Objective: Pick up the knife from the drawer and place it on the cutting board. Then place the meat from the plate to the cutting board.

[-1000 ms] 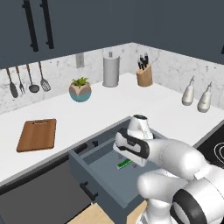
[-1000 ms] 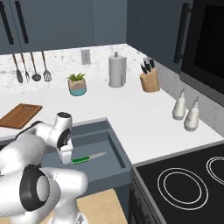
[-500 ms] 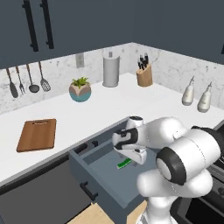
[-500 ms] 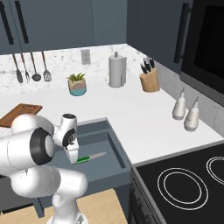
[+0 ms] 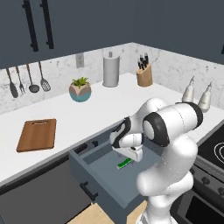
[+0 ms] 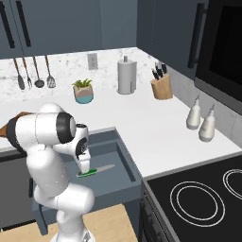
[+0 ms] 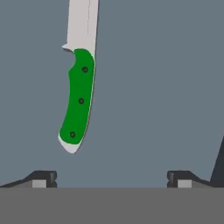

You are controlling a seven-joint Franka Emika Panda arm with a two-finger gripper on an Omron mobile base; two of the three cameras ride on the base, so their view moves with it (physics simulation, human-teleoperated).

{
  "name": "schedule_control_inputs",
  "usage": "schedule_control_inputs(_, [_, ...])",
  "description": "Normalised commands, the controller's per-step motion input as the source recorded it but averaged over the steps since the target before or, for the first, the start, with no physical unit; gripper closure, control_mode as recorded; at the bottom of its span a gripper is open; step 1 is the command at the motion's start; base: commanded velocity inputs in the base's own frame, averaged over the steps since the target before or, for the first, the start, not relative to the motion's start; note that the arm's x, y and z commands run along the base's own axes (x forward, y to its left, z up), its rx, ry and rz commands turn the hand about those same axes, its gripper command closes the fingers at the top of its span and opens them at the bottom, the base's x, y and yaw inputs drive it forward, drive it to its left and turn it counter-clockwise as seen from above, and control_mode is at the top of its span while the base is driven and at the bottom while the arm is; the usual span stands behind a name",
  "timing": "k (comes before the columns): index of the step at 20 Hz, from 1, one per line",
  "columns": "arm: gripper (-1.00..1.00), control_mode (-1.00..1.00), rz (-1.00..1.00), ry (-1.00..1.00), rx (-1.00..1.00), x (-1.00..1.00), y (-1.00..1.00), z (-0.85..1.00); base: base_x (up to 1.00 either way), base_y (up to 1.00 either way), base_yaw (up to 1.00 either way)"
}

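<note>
1. Knife (image 7: 78,103) lies flat on the floor of the open drawer (image 5: 103,177), green handle toward my hand camera and blade running away from it; from the right base view it sits in the middle of the drawer (image 6: 124,163) with the blade pointing toward the stove side.
2. My hand (image 7: 111,177) hangs low inside the drawer with its fingers spread and nothing between them; in the left base view the hand (image 5: 134,155) is just above the knife (image 5: 124,163).
3. First worry: the handle sits left of the midline between my fingertips, nearer the left one. If I go straight down I judge that finger could land on the handle and skid the knife away.
4. Second worry: the handle lies flat, so a closing grip may only catch its edges and let the knife tip or slip once lifted.
5. Third worry: the arm is folded tight over the drawer; lifting out carelessly could knock the drawer wall or front.
6. Cutting board (image 5: 38,134) waits on the worktop (image 5: 100,109) just to the left, close to the drawer, so a weak grip would have only a short carry in which to fail.
7. I cannot make out the plate or the meat from here
</note>
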Motion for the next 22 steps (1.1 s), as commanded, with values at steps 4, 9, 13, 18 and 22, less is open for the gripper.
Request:
schedule_control_inputs(4, [-1.00, -1.00, 0.00, 0.06, 0.00, 0.28, -0.19, -0.43, 0.00, 0.00, 0.00])
schedule_control_inputs(9, [-1.00, -1.00, 0.00, 0.06, 0.00, 0.30, -0.20, -0.46, 0.00, 0.00, 0.00])
schedule_control_inputs(13, [-1.00, -1.00, 0.00, 0.05, 0.00, 0.34, -0.14, -0.37, 0.00, 0.00, 0.00])
schedule_control_inputs(18, [-1.00, -1.00, 0.00, 0.06, 0.00, 0.26, 0.00, -0.21, 0.00, 0.00, 0.00])
schedule_control_inputs(22, [-1.00, -1.00, 0.00, 0.05, 0.00, 0.03, 0.00, -0.29, 0.00, 0.00, 0.00])
